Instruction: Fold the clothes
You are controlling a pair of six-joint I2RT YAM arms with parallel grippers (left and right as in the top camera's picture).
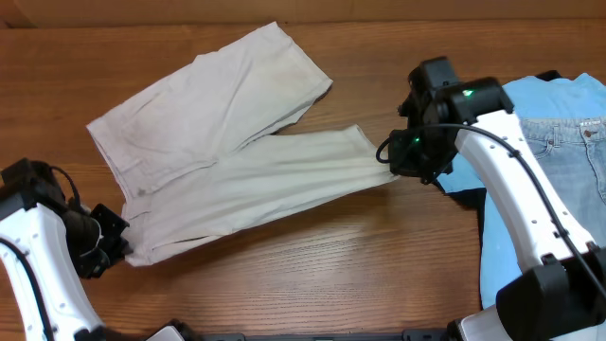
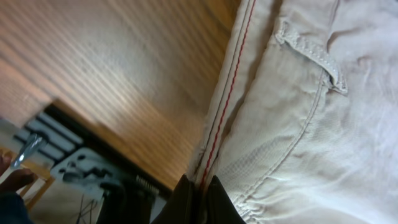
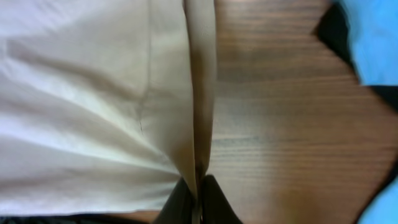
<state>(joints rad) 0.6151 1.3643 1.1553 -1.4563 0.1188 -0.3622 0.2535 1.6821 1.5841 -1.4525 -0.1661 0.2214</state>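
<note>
The clothes point(image 1: 227, 142), pale beige shorts, are partly lifted off the wooden table with one leg pointing to the back and the other stretched toward the right. My left gripper point(image 1: 118, 248) is shut on the waistband corner at the front left; its wrist view shows the dark fingers point(image 2: 183, 202) pinching the red-stitched edge of the clothes point(image 2: 298, 124). My right gripper point(image 1: 396, 169) is shut on the hem of the right-pointing leg, and the right wrist view shows the folded hem of the clothes point(image 3: 93, 106) clamped between the fingers point(image 3: 180, 202).
A light blue T-shirt point(image 1: 554, 104) and pale blue jeans point(image 1: 568, 156) lie at the right edge, just behind my right arm. Bare wooden table point(image 1: 312, 275) runs along the front between the two arms.
</note>
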